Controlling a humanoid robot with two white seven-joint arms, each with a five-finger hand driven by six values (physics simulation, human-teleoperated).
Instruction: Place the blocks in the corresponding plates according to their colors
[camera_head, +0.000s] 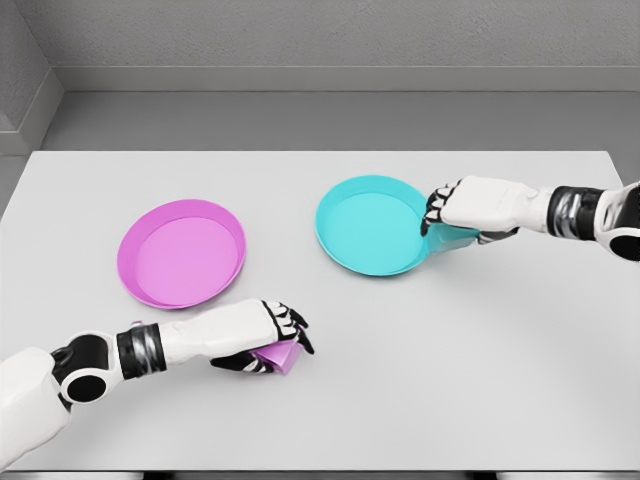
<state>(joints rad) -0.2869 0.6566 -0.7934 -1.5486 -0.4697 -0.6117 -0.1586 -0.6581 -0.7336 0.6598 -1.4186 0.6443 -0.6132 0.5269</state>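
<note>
On the grey counter (330, 400) the cyan plate (372, 226) sits centre-right; the pink plate (181, 252) lies well to its left; the right hand (468, 208) curls around a cyan block (452, 238) touching that plate's right rim; the left hand (262, 334), below and left of the cyan plate, clamps a pink block (279, 355) resting on the counter near the pink plate.

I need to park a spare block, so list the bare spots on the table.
Bare: the strip between the pink plate and teal plate, the near right corner of the table, and the far edge behind both plates. Crowded: the teal plate's right rim, where the right hand grips a teal block, and below the pink plate, where the left hand covers a pink block.
</note>
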